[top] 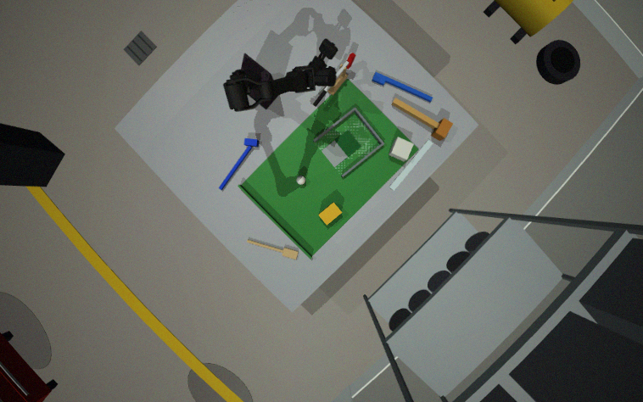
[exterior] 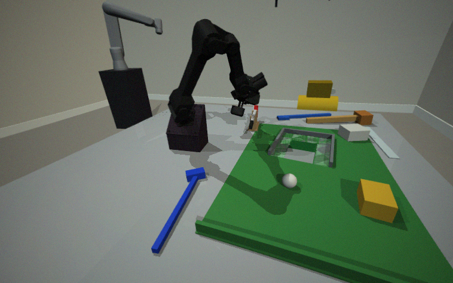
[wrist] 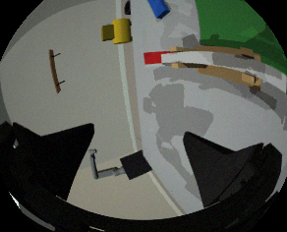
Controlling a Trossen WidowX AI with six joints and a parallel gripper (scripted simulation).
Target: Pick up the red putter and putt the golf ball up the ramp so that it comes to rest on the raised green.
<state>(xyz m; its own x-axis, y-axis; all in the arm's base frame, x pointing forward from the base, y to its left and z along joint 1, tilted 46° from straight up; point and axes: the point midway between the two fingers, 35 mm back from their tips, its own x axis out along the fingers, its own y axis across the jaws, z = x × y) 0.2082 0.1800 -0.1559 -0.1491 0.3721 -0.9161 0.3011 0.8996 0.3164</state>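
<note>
- The black parallel-jaw gripper (exterior: 238,109) hangs near the far left corner of the flat green putting mat (exterior: 312,211), jaws spread nearly to their limit with nothing between them.
- The red-tipped white-shafted putter (exterior: 255,111) leans on a small tan wooden rack (exterior: 253,125) at that mat corner, just right of the gripper and apart from it in the exterior view.
- From the top, the putter (top: 344,65) shows its full slanted length; the exterior view foreshortens it to a short upright stub.
- The wrist view alone shows the putter (wrist: 186,57) ahead of both dark fingers, not between them.
- The white golf ball (exterior: 289,180) rests on the mat, nearer than the grey-walled raised green (exterior: 302,145).
- The top view shows a small tan wooden mallet (top: 274,248) beyond the mat's edge; the exterior view leaves it out of frame.
- A blue block-headed mallet (exterior: 177,209) lies on the grey table left of the mat.
</note>
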